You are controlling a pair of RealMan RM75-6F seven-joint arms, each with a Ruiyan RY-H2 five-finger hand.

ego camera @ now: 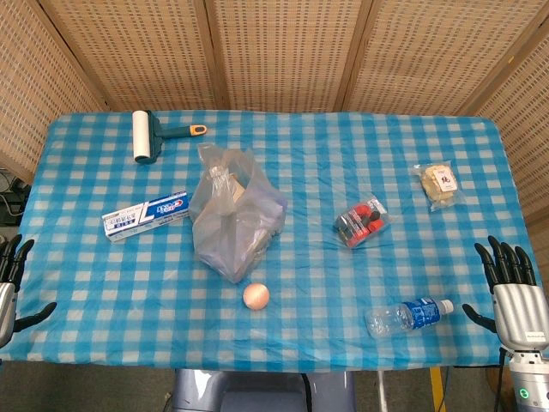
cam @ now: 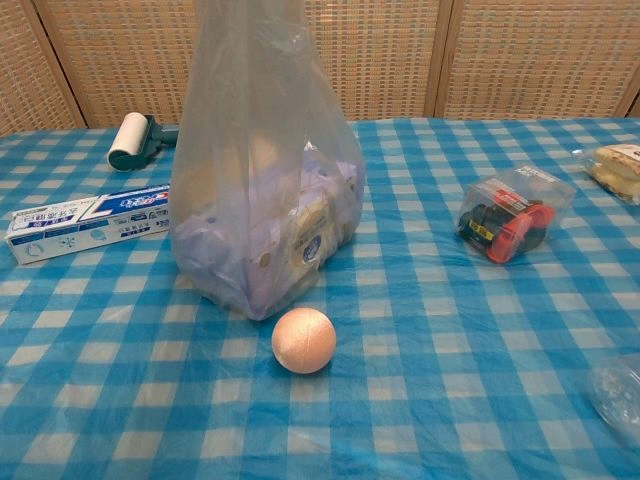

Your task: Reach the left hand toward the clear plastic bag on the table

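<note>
A clear plastic bag (ego camera: 233, 215) with boxed goods inside stands upright near the middle of the blue checked table (ego camera: 309, 154); in the chest view the bag (cam: 262, 190) fills the centre left. My left hand (ego camera: 12, 279) hangs off the table's left edge, fingers spread, holding nothing, far left of the bag. Off the right edge sits my right hand (ego camera: 513, 296), also with fingers apart and nothing in it. Neither hand shows in the chest view.
A toothpaste box (ego camera: 146, 215) lies left of the bag, between it and my left hand. A lint roller (ego camera: 147, 135) lies at the back left. A peach ball (ego camera: 256, 296) sits in front of the bag. A small packet (ego camera: 362, 221), snack bag (ego camera: 438, 184) and water bottle (ego camera: 407, 316) lie to the right.
</note>
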